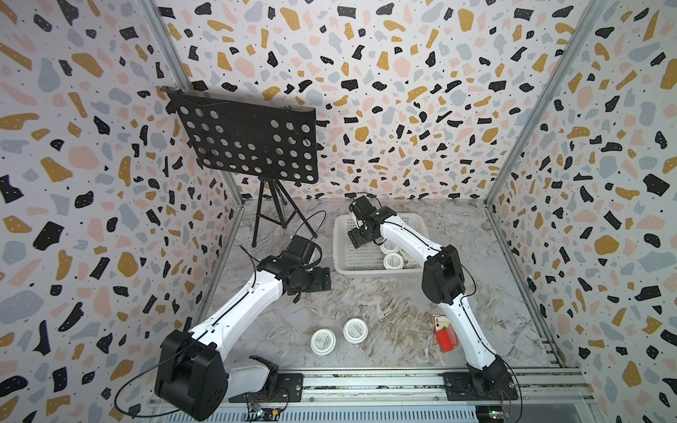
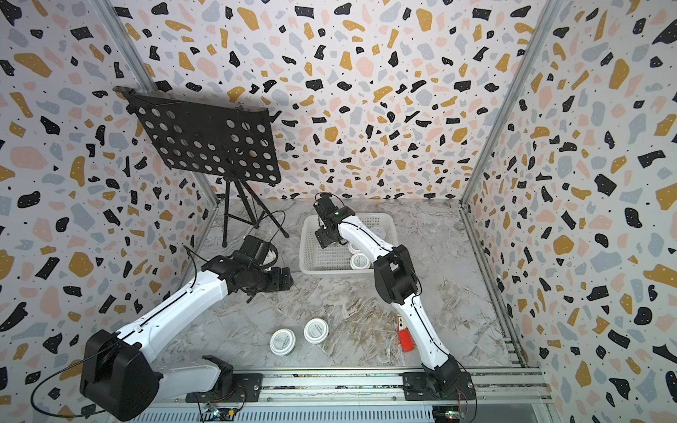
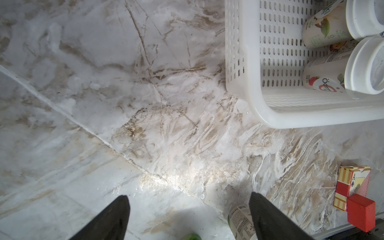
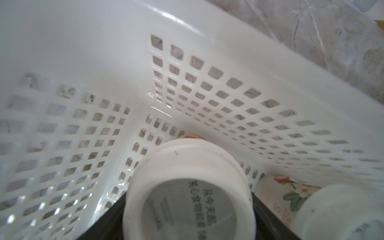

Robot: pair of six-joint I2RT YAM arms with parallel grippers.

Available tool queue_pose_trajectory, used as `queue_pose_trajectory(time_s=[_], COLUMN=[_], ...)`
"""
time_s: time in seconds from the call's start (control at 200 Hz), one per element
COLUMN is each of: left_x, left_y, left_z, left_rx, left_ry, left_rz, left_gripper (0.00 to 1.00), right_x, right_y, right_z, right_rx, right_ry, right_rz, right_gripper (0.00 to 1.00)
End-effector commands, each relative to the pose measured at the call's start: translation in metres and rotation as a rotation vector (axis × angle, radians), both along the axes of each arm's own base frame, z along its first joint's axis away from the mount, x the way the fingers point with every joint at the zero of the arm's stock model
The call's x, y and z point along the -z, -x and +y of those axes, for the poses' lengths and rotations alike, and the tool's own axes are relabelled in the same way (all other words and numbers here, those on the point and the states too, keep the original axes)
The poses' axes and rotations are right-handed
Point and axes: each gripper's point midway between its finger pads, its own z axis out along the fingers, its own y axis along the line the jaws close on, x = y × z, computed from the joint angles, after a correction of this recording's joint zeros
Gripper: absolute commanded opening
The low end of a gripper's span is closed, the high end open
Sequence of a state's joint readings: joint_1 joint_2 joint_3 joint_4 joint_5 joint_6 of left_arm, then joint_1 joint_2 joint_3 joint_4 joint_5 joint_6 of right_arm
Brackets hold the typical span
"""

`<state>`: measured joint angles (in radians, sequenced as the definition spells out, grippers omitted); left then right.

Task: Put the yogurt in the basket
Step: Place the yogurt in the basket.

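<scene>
R gripper (image 1: pixel 358 234): down in a corner of the basket (image 1: pixel 362 271), fingers either side of a cup (image 4: pixel 187 187); squeezing or letting go, can't tell.
Why there: corner spot prob. saves floor room for the rest; cup upright, lid up, so no rolling.
L gripper (image 3: pixel 187 195): wide open, empty, hovering over the table (image 1: pixel 384 311); looks idle.
Yogurt: other cups (image 1: pixel 392 260) in basket; two cups (image 1: pixel 322 341) (image 1: pixel 355 330) not yet in, on table nr front.
Basket: glossy white plastic, gridded holes, rounded rim.
Cups: round, white, flat printed lids; prob. slick.
Table: marble-look, flat.
</scene>
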<state>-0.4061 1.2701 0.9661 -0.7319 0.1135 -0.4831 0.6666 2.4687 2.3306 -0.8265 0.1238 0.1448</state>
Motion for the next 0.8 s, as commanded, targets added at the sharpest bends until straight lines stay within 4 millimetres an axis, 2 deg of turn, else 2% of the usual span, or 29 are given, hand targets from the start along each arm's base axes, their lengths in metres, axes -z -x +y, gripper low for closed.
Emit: queue_pose_trajectory(time_s=[0.0, 0.375, 0.661, 0.791], left_x=[-0.003, -0.005, -0.006, -0.007], left_y=[-0.006, -0.007, -0.008, -0.009], left_z=[0.0, 0.0, 0.001, 0.001], left_rx=[-0.004, -0.004, -0.005, -0.005], left_ry=[-0.007, -0.009, -0.011, -0.011], left_rz=[-0.023, -0.032, -0.035, -0.038], left_gripper=[0.94, 0.94, 0.94, 0.94], right_x=[-0.014, -0.022, -0.047, -0.065], right_y=[-0.005, -0.007, -0.007, -0.004], right_z=[-0.001, -0.001, -0.002, 0.0], right_rx=[-0.005, -0.01, -0.017, -0.023], right_ry=[-0.001, 0.001, -0.017, -0.046], right_rz=[-0.024, -0.042, -0.075, -0.09], right_gripper=[0.81, 0.9, 0.92, 0.92])
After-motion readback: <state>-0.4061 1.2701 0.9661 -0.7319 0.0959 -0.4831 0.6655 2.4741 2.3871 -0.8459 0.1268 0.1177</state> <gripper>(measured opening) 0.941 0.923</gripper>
